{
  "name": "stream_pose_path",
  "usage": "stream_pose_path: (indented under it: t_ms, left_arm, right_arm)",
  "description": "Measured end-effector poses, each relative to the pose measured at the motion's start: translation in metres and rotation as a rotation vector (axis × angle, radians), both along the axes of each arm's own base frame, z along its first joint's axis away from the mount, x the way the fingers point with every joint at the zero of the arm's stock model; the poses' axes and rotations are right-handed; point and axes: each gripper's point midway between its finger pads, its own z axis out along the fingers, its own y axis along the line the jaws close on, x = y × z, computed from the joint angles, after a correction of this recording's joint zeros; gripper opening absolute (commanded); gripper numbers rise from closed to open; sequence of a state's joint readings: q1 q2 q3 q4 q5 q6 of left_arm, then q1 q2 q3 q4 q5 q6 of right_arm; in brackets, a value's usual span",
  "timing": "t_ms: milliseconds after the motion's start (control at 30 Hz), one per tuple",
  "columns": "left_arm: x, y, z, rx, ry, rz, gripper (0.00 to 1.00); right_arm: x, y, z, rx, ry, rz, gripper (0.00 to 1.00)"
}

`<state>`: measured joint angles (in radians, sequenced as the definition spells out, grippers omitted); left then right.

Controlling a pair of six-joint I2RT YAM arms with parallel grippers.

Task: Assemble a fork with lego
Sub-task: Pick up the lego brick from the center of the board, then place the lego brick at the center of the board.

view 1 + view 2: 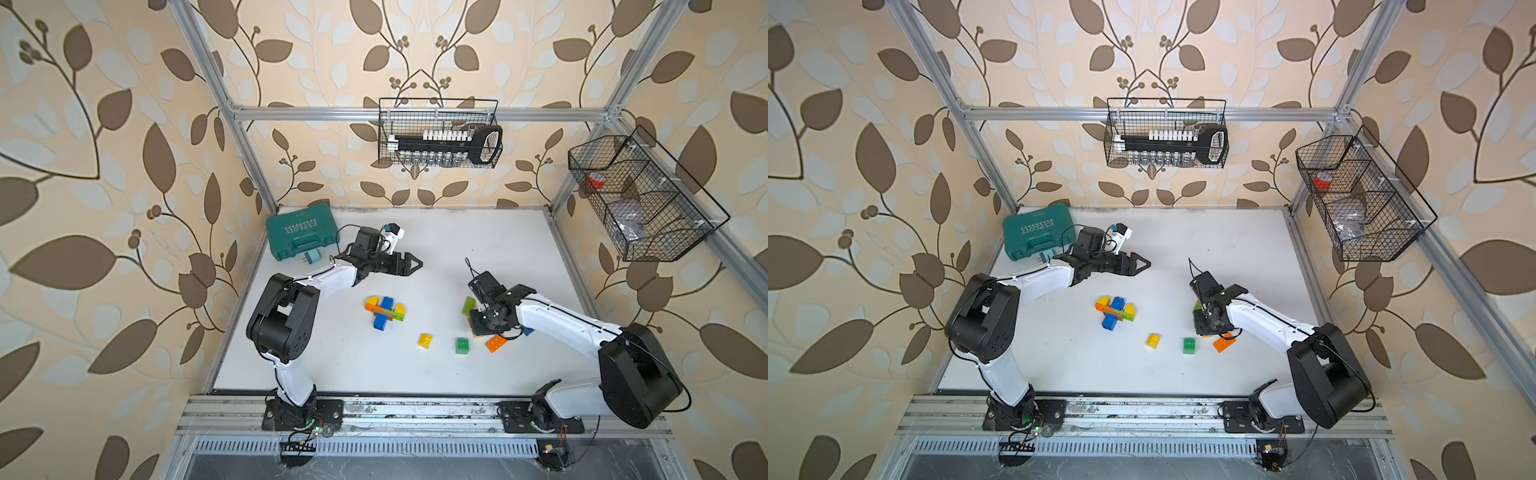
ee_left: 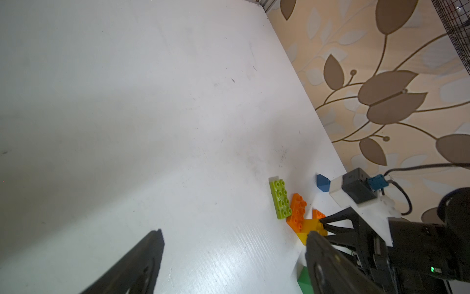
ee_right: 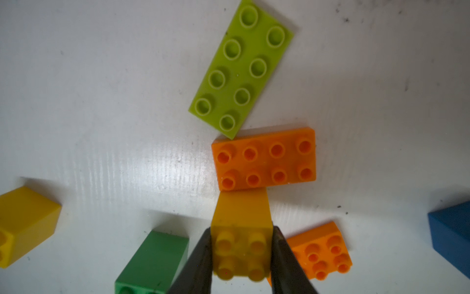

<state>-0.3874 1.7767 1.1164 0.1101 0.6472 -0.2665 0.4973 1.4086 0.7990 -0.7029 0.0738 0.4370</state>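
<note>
A joined cluster [image 1: 384, 311] of blue, orange, yellow, lime and brown bricks lies mid-desk [image 1: 457, 249], a yellow brick [image 1: 424, 340] and green brick [image 1: 462, 345] nearby, while a lime plate [image 3: 241, 68] touches an orange brick [image 3: 264, 159] just beside the yellow-orange brick [image 3: 241, 211] pinched in the right gripper [image 3: 241, 229].

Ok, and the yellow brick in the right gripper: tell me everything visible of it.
The yellow brick is a chunky two-by-two block of glossy amber-yellow plastic, with four round studs on one face and smooth sides. Its studs face the right wrist camera. The right gripper is shut on it, black fingers pressing two opposite sides. Its far end appears to butt against the long orange brick; whether it rests on the white table cannot be told.
</note>
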Motion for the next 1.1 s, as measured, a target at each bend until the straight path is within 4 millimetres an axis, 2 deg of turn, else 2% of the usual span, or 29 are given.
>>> stream_pose_path:
  t_ms: [133,233,400,500,767,1000,1100]
  left_arm:
    - [-0.001,0.001,-0.002,0.003,0.005,0.0,0.89]
    - [-0.002,0.001,-0.003,0.004,0.007,0.001,0.89]
    - [-0.001,0.003,-0.004,0.005,0.007,0.006,0.89]
    - [0.003,0.008,-0.004,0.006,0.009,0.019,0.9]
    - [0.011,0.019,-0.003,0.026,0.001,0.072,0.9]
    - [0.014,0.025,-0.005,0.046,0.0,0.106,0.9]
    - [0.009,0.031,-0.013,0.059,0.016,0.134,0.91]
  right_arm:
    - [-0.002,0.001,0.002,0.009,0.007,0.001,0.34]
    - [0.0,0.006,0.016,0.028,-0.003,0.008,0.34]
    - [0.027,0.027,0.056,0.105,-0.095,0.025,0.33]
    - [0.041,0.038,0.065,0.116,-0.111,0.045,0.34]
    - [0.071,0.057,0.04,0.075,-0.045,0.073,0.37]
    - [0.084,0.062,0.014,0.039,0.004,0.068,0.39]
    - [0.089,0.062,0.007,0.023,0.005,0.057,0.47]
